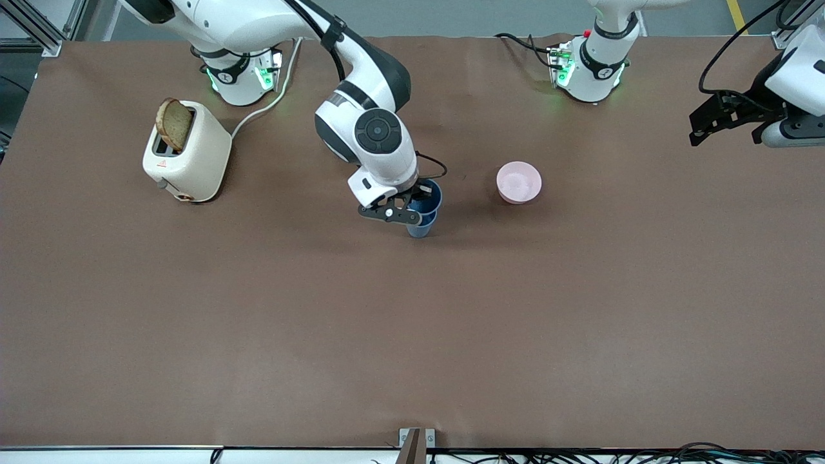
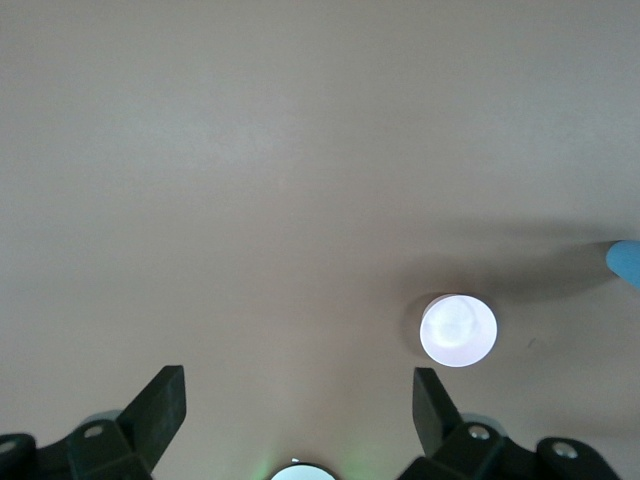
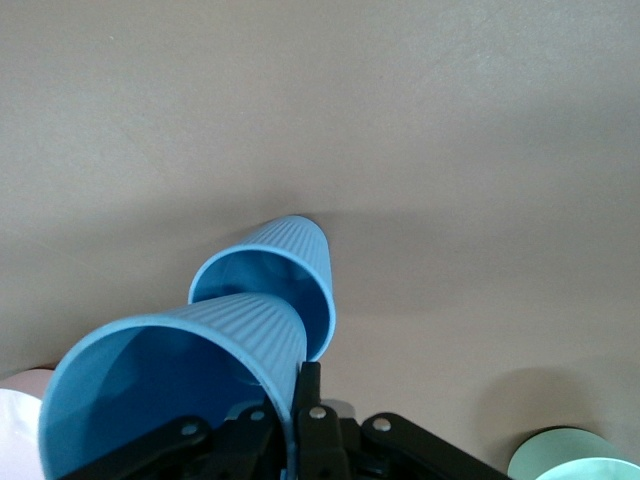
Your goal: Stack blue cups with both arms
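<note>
Near the middle of the brown table (image 1: pixel 412 335) sits a small pink round bowl (image 1: pixel 519 182), and everything else can be placed from it. Beside that bowl, toward the right arm's end of the table, the right arm's black two-finger gripper (image 1: pixel 417 205) pinches the rim of a ribbed matte blue tapered cup (image 1: pixel 427 198), one finger inside the wall and one outside. That held cup hangs tilted directly over a second identical blue cup (image 1: pixel 420 227), which stands on the table a little nearer the front camera than the pink bowl; the right wrist view shows the held cup (image 3: pixel 175 385) overlapping the lower cup (image 3: pixel 275 285), though whether they touch is unclear. Well apart from the bowl, at the right arm's end, a cream toaster (image 1: pixel 187 154) holds a slice of brown bread (image 1: pixel 174 124). The left arm waits high over its own end of the table, its gripper (image 2: pixel 298 400) spread wide and holding nothing, the bowl (image 2: pixel 458 329) showing below it.
</note>
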`<action>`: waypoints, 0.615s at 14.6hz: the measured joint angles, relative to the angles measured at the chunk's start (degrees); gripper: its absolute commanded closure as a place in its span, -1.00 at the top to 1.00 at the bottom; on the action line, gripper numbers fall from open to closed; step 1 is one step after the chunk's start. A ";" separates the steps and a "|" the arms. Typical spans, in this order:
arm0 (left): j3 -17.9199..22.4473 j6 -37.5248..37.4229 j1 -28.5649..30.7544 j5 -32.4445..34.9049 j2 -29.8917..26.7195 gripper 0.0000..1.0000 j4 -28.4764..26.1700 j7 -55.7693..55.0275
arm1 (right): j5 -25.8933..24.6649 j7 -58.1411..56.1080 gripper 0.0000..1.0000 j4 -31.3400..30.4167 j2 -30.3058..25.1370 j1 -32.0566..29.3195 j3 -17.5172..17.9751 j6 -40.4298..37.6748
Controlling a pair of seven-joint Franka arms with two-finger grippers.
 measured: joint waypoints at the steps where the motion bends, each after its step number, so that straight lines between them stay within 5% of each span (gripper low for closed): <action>1: 0.00 0.00 0.00 -0.58 -0.08 1.00 -0.02 0.01 | 0.00 0.00 -0.53 -0.03 0.12 0.00 0.00 0.00; 3: 0.00 0.05 0.00 -0.94 -0.09 1.00 -0.10 0.01 | -0.02 -0.01 0.28 -0.03 0.24 -0.01 -0.08 0.01; 5: 0.00 0.08 0.00 -0.96 -0.09 1.00 -0.16 0.02 | -0.02 -0.01 0.83 -0.03 0.24 -0.03 -0.22 0.02; 6: 0.00 0.09 0.00 -0.96 -0.09 1.00 -0.17 0.02 | -0.02 0.01 0.99 0.05 0.24 -0.04 -0.26 0.03; 9: 0.00 0.11 0.00 -1.02 -0.08 1.00 -0.22 0.02 | -0.15 0.04 1.00 1.07 -0.69 -0.88 -0.46 -0.08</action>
